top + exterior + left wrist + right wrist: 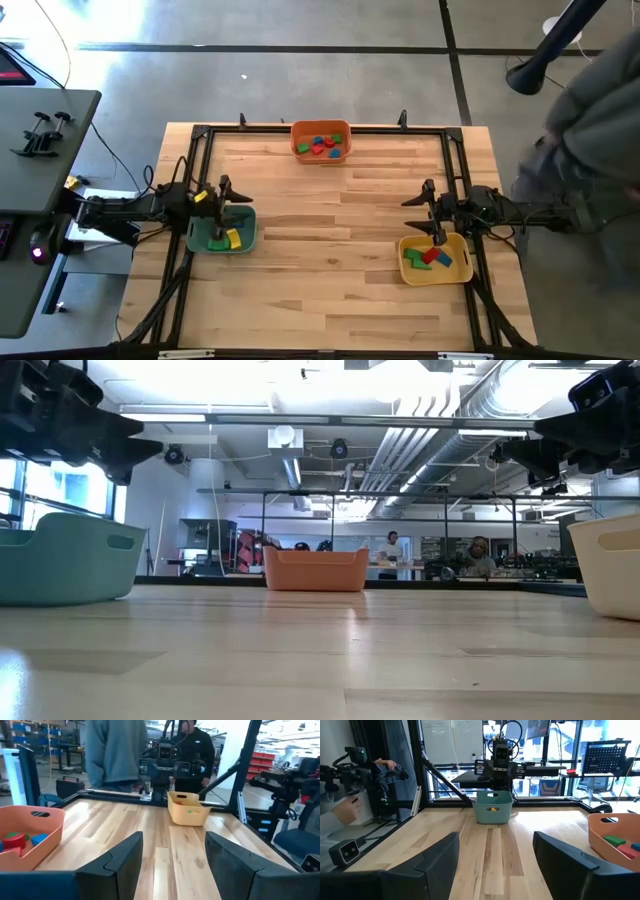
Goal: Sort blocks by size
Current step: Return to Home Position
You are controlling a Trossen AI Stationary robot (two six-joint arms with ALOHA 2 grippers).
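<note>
Three bins on worktop [330,230], each with blocks [322,146] inside.

- Orange bin [320,124], far edge, centre: green, red and blue pieces.
- Green bin [220,250], left side: yellow and green pieces.
- Yellow bin [440,282], right side: green, red and blue pieces.

No loose block found on the boards between bins, in high or low view.

Left end effector [224,200] hanging over green bin. Fingers [117,865] spread wide, nothing between them, per left wrist view. Right end effector [437,222] over boards just beyond yellow bin's far edge. Fingers [432,865] likewise spread, nothing held. Both raised clear above bin rims, going by low view.

Person [600,110] in grey just off right edge of worktop, apart from both arms.

Progress, as judged: sorting finished or very nearly so. Every visible block binned, nothing left out to pick. Cannot tell piece sizes inside each bin well enough to confirm correct grouping; contents partly hidden by walls and arms. Likely remainder: only parking both arms, empty, at rest pose. Seemingly close to that pose now, one arm at each side of worktop.
</note>
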